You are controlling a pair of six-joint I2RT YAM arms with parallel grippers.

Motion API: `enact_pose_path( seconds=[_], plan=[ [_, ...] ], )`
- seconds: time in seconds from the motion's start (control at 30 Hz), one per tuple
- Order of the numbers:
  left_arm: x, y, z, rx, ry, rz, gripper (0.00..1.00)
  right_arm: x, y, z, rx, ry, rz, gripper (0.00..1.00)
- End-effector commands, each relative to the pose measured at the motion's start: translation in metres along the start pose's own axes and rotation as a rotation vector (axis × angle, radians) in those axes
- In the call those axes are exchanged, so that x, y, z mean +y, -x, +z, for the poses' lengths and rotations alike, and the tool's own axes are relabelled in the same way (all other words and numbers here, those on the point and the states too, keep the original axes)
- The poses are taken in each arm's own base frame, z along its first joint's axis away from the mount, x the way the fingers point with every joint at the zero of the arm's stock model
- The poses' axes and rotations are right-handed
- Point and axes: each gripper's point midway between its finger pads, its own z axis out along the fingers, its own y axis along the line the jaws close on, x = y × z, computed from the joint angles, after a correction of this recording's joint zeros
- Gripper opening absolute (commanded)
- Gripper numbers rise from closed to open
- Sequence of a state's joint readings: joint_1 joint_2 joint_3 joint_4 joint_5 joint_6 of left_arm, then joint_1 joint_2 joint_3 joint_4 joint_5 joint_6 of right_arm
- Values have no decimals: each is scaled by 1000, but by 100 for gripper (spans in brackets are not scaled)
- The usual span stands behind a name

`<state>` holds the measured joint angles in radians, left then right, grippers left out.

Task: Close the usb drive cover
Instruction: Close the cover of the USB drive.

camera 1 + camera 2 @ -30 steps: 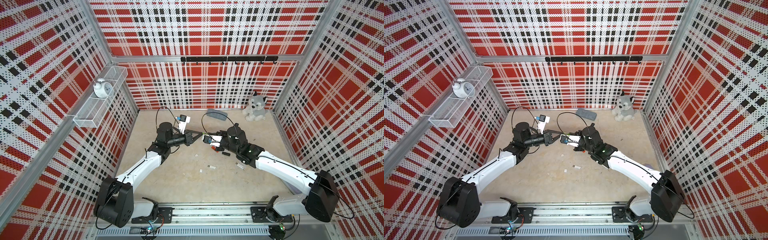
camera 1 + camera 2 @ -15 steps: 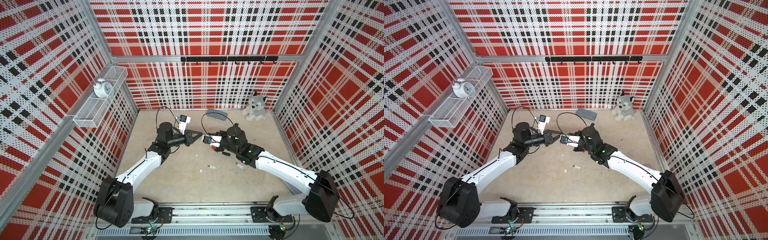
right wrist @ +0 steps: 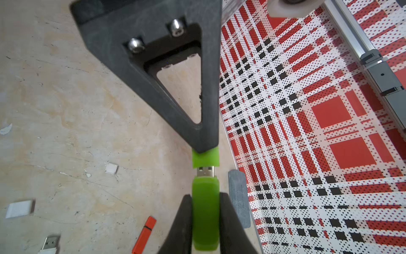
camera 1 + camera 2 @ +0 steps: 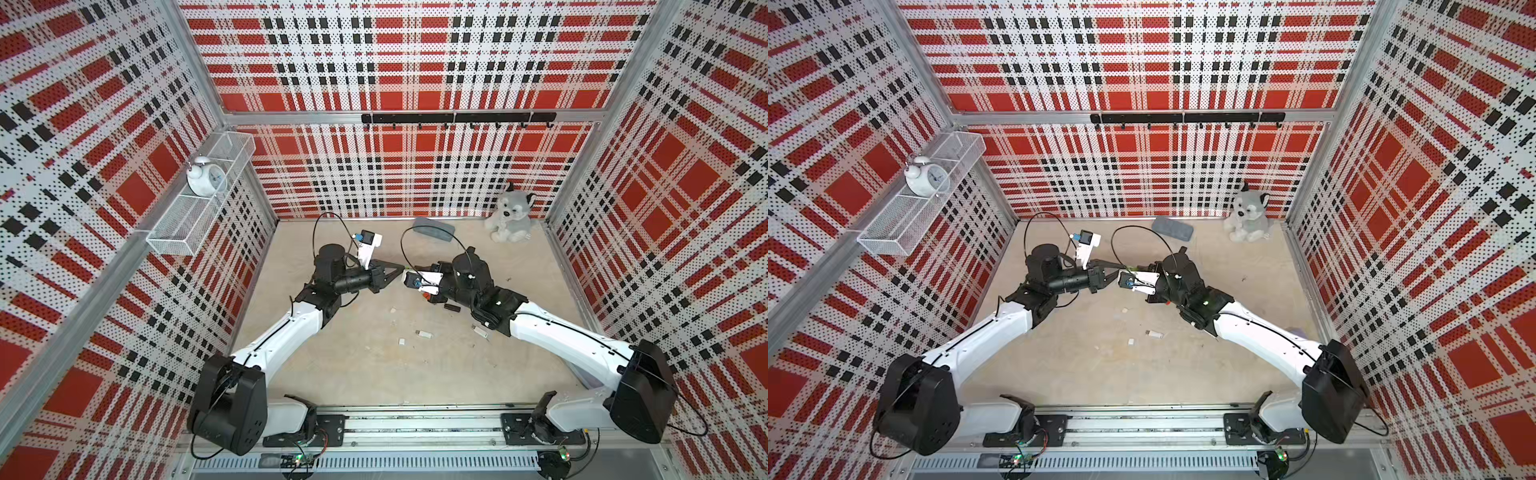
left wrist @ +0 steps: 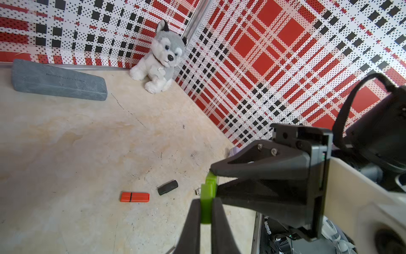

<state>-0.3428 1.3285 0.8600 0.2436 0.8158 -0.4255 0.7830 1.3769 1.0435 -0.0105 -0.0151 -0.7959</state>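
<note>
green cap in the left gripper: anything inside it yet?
The metal plug meets the mouth of the green cap; most of it is bare before the drive body. Whether its tip is inside is hidden by the cap wall.

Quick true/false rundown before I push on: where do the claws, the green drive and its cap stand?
1. The right claw grips the green drive. True.
2. The left claw is empty. False: it pinches the green cap.
3. The cap is fully seated on the drive. False: the metal plug shows bare between cap and drive.
4. An orange drive lies on the table. True.
</note>
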Motion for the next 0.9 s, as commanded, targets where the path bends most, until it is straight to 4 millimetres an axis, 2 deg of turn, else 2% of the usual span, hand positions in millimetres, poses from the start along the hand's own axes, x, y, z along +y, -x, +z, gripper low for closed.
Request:
enact_pose_path(
  seconds=[0.0,0.27,0.57,0.87],
  plan=[
    [0,11,-1,-37,10,-18,3,-10,27,-1,-73,-30,-10,3],
    [-8,5,4,-10,-55,-38,3,-10,43,0,-126,-17,-9,3],
    [-5,-9,8,91,-67,-34,3,-1,35,-2,-96,24,-83,2],
    [-10,-8,7,105,-100,-21,3,0,45,-10,-164,63,-42,2]
  ],
)
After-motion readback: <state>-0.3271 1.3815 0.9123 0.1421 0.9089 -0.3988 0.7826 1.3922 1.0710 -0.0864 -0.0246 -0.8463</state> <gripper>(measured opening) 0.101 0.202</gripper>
